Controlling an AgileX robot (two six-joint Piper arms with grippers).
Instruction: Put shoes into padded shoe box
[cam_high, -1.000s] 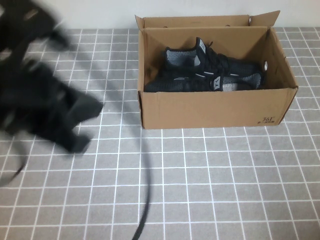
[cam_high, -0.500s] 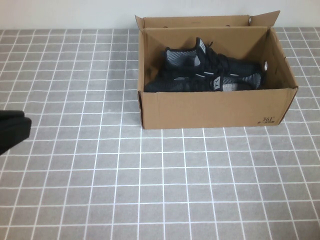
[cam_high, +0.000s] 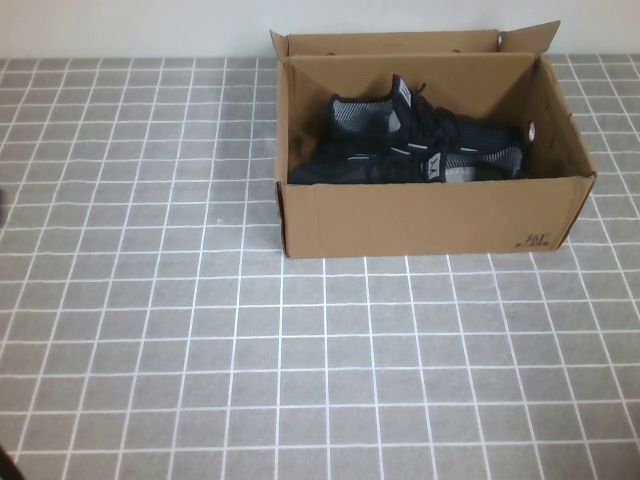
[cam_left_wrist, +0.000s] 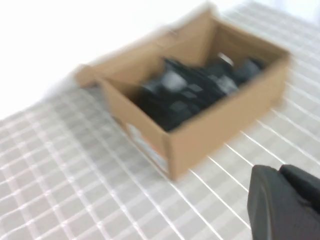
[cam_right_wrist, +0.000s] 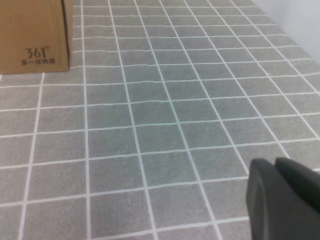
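Hiding all but upper parts of shoes (cam_high: 410, 145), box (cam_high: 430, 215); left gripper (cam_left_wrist: 287, 205), right gripper (cam_right_wrist: 285, 200) cropped, openness unclear

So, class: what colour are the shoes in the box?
Black shoes, grey-lined collars; best in the high view.

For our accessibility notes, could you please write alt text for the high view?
Both black shoes lie inside the open cardboard shoe box, which stands at the far side of a grey tiled table. Neither the left gripper nor the right gripper shows in this view.
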